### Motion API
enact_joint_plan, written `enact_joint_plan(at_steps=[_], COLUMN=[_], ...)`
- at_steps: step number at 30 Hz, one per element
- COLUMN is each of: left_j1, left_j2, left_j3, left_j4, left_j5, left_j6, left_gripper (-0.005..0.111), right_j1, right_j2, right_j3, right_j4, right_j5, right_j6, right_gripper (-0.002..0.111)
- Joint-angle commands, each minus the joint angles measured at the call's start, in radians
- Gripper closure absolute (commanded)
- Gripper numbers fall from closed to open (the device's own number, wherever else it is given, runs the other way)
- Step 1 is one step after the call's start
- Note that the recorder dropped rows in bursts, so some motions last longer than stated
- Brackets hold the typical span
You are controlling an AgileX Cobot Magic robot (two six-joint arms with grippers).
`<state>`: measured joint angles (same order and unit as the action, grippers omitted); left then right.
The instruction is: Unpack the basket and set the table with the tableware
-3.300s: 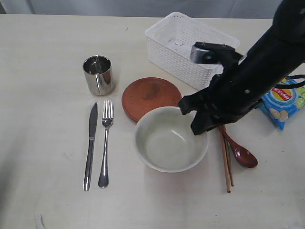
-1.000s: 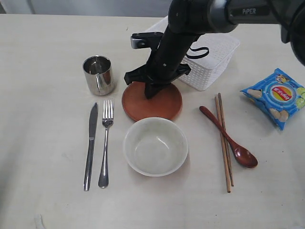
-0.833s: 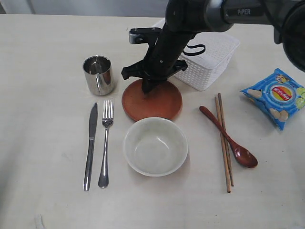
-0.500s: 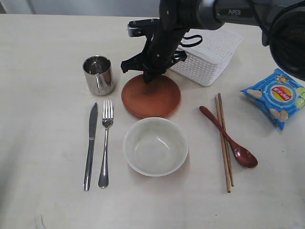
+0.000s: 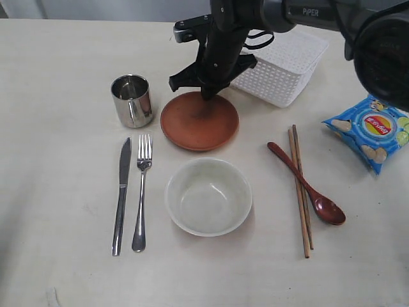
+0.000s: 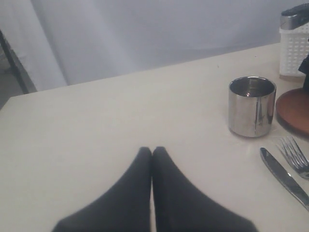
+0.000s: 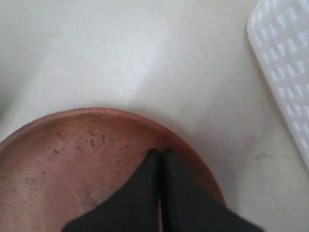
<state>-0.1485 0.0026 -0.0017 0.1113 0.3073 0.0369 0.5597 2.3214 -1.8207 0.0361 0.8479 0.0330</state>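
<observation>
We note the table [image 5: 57,70] has broad bare surface left of the cup [image 5: 131,100] and knife [image 5: 121,192], and nearer the camera than the bowl [image 5: 208,197]. A bare strip lies between the bowl and the spoon [image 5: 307,185]. The basket [image 5: 284,70] stands close to the table's far edge. The chip bag [image 5: 370,131] lies at the right border of the exterior view.

The right gripper [image 5: 208,96] has its fingers pressed together and grasps nothing. Its tips rest on the plate [image 5: 199,125] just inside the far rim, as the right wrist view confirms [image 7: 159,153]. The left gripper [image 6: 152,151] is likewise closed and empty, raised over bare table, well apart from the cup.

Compared with 1.0 s ago, the plate has moved toward the far edge and slightly left. It had been touching the bowl's rim; now a narrow gap separates them. The basket has shifted slightly right. Since 3.3 s ago the bowl has moved left, away from the spoon.

Count: one basket, one cup, one knife, one fork [image 5: 141,192], one plate, one bowl, one spoon, two chopsticks [image 5: 300,201], one chip bag. The spoon lies across the chopsticks.
</observation>
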Motion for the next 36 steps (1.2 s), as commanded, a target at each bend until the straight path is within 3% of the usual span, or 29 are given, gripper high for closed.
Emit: enact_joint_plan(at_steps=[1,8,10,12,15,17,25,28,31,36], left_j1=[0.005,0.005,0.005,0.005,0.005,0.005,0.005,0.005,0.005,0.005], left_j2=[-0.003,-0.003,-0.003,-0.003,-0.003,-0.003,-0.003,-0.003,-0.003,-0.003], left_j3=[0.002,0.002,0.002,0.002,0.002,0.002,0.002,0.002,0.002,0.002], left_j4=[-0.013,-0.012,-0.012,-0.012,-0.012,-0.012,-0.012,-0.012,-0.012,-0.012], left_j5=[-0.008,-0.008,-0.008,-0.008,-0.008,-0.008,-0.008,-0.008,-0.008,-0.008], left_j6=[-0.003,-0.003,-0.003,-0.003,-0.003,-0.003,-0.003,-0.003,-0.003,-0.003], left_gripper=[0.107,0.107,0.107,0.107,0.107,0.107,0.107,0.107,0.107,0.107], right_j1=[-0.011,-0.024,-0.052,-0.084,-0.100,-0.100,-0.100,-0.100,-0.102,-0.130], right_j2=[-0.074,-0.203,-0.219,-0.224,-0.219,-0.207,-0.120,-0.099,-0.089,-0.073], right_j3=[-0.009,-0.009,-0.009,-0.009,-0.009,-0.009,-0.009,-0.009,-0.009,-0.009], right_j4=[-0.012,-0.036,-0.062,-0.060,-0.060,-0.086,-0.124,-0.222,-0.339,-0.353], right_j5=[0.030,0.095,0.104,0.127,0.155,0.144,0.121,0.119,0.120,0.180], right_j6=[-0.004,-0.053,-0.046,-0.062,-0.139,-0.141,-0.172,-0.115,-0.064,-0.074], right_gripper=[0.109,0.109,0.104,0.088,0.054,0.047,0.051,0.051,0.059,0.090])
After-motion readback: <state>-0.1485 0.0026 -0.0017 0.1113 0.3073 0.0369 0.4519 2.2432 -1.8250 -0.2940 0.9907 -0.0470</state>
